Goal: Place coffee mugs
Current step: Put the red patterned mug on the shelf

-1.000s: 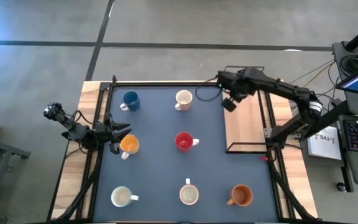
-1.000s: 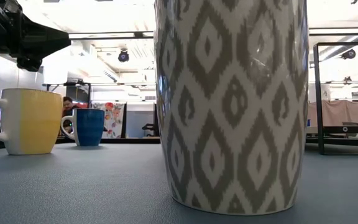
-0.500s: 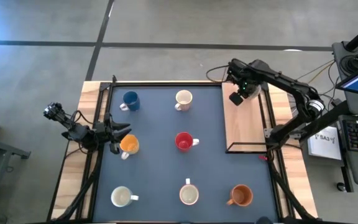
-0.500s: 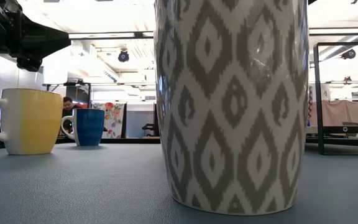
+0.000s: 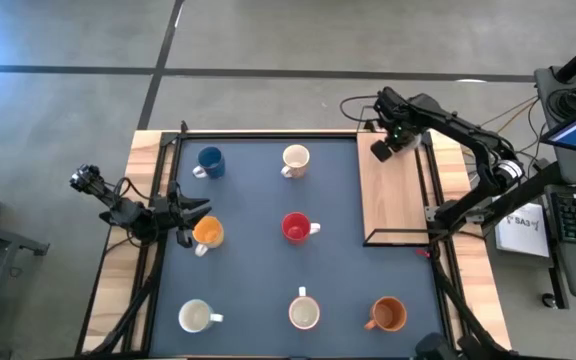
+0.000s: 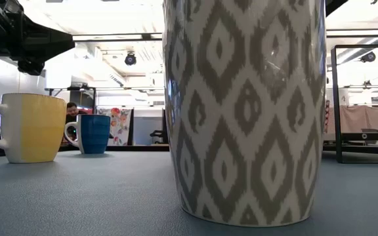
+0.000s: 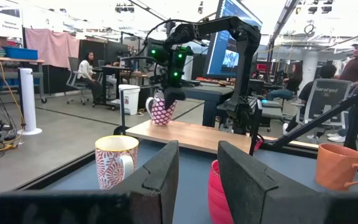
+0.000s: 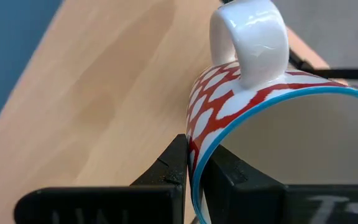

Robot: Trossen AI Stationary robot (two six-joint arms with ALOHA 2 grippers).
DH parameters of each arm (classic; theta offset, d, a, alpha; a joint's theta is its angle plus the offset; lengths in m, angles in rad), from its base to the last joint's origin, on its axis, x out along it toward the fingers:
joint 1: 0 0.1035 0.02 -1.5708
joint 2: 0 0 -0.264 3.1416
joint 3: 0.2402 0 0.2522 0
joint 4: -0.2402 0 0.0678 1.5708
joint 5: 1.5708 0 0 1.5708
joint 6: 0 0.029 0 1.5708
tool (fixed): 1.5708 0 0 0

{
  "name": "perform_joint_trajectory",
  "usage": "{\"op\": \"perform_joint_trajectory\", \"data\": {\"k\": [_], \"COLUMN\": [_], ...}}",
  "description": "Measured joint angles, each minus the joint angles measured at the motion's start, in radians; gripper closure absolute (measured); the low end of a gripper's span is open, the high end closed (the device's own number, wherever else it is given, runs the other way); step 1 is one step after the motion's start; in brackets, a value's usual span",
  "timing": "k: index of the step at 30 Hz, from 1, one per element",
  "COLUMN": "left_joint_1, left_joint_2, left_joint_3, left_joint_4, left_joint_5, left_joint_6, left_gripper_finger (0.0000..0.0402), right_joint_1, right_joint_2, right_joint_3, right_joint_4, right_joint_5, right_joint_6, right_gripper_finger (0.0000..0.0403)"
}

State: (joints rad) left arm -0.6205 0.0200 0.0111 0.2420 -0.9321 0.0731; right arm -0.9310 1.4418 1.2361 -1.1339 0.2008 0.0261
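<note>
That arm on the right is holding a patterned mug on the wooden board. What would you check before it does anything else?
1. Grip on the red-patterned mug: ok. The right tool pinches the mug's rim, one finger inside and one outside.
2. Mug off the surface: no. In the left wrist view it stands on the wooden board.
3. Landing spot: ok. The board around the mug is bare.
4. Left tool: ok. It is parked by the orange mug, far from the right arm.
5. Whether the left tool touches the orange mug: no.
6. Mug contents: ok. The visible inside looks empty.
</note>
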Motion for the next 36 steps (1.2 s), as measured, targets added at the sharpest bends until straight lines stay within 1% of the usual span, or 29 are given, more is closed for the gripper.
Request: {"op": "perform_joint_trajectory", "data": {"k": [5, 14, 25, 29, 36], "left_joint_1": [0.000, 0.000, 0.000, 0.000, 0.000], "left_joint_2": [0.000, 0.000, 0.000, 0.000, 0.000], "left_joint_3": [0.000, 0.000, 0.000, 0.000, 0.000], "left_joint_4": [0.000, 0.000, 0.000, 0.000, 0.000], "left_joint_5": [0.000, 0.000, 0.000, 0.000, 0.000], "left_joint_6": [0.000, 0.000, 0.000, 0.000, 0.000], "left_gripper_finger": [0.0306, 0.0306, 0.0306, 0.0306, 0.0306], "right_joint_1": [-0.004, -0.006, -0.043, -0.054, -0.059], "right_joint_2": [0.000, 0.000, 0.000, 0.000, 0.000], "right_joint_3": [0.000, 0.000, 0.000, 0.000, 0.000], "right_joint_4": [0.003, 0.023, 0.070, 0.071, 0.072], "right_joint_5": [0.000, 0.010, 0.013, 0.052, 0.057], "right_joint_6": [0.007, 0.004, 0.026, 0.026, 0.025], "right_gripper_finger": [0.0378, 0.0353, 0.0351, 0.0351, 0.0351]}}
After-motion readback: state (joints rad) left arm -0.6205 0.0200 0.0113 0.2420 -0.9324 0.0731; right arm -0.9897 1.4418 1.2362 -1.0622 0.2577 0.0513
